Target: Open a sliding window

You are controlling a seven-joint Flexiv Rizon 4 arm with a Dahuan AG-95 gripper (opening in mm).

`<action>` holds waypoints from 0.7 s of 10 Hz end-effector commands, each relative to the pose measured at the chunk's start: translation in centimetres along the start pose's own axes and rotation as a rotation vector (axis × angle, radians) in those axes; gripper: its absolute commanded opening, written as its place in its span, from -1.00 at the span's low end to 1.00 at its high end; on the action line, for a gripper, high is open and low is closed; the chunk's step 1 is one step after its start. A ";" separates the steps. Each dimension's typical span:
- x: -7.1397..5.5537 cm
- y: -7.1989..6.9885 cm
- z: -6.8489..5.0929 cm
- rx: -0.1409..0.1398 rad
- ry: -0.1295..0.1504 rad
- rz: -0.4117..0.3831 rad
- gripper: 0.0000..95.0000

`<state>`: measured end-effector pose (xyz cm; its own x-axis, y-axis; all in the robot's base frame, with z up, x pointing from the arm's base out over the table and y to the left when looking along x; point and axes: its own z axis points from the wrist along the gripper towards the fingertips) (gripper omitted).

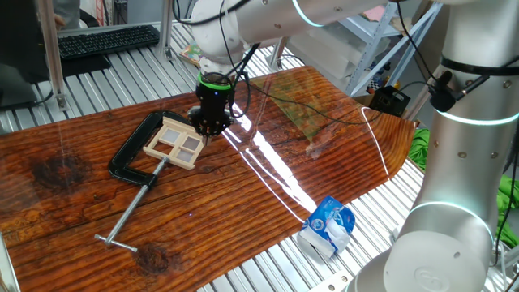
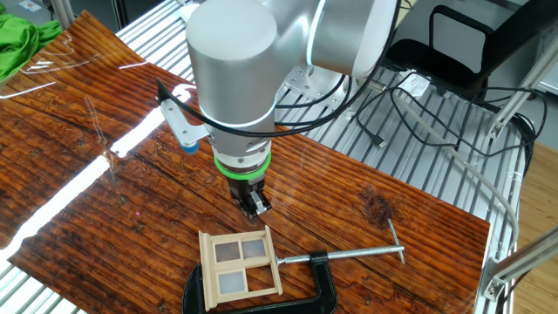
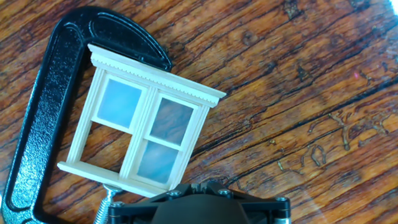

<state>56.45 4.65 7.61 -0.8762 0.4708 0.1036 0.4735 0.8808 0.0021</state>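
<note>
A dark, glossy wooden tabletop (image 1: 268, 186) with heavy grain fills one fixed view, resting on a ribbed metal bench; a keyboard (image 1: 108, 39) sits at upper left, a crumpled blue-and-white packet (image 1: 327, 227) at the board's lower right edge, and green cloth (image 1: 423, 146) at far right. Left of centre lies the sliding window (image 1: 174, 143), a pale wooden frame with cross bars, held inside a black C-clamp (image 1: 134, 158) whose screw runs toward the lower left. The gripper (image 1: 208, 130) points down just beside the window's right edge, its jaws drawn together on nothing; it does not touch the frame.

The other fixed view shows the same board from the opposite side, cables and a black chair (image 2: 453, 44) at upper right. The window (image 2: 240, 266) lies at bottom centre, the clamp (image 2: 301, 288) partly cut off by the lower edge. The arm's bulk hides much of the table; the closed gripper (image 2: 255, 205) hangs just above the window's top edge in the frame.

In the hand view the window (image 3: 146, 124) sits left of centre, three panes frosted bluish, the lower left pane showing bare wood grain. The clamp (image 3: 43, 99) curves around it. The gripper's black body crosses the bottom edge, fingertips unseen.
</note>
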 end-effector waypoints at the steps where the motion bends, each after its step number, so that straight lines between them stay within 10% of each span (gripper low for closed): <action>1: 0.0 0.0 0.1 -0.004 0.000 0.015 -1.00; 7: -2.0 1.8 1.6 -0.002 -0.003 0.077 -1.00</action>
<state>59.02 5.40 5.81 -0.8389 0.5355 0.0975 0.5377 0.8431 -0.0041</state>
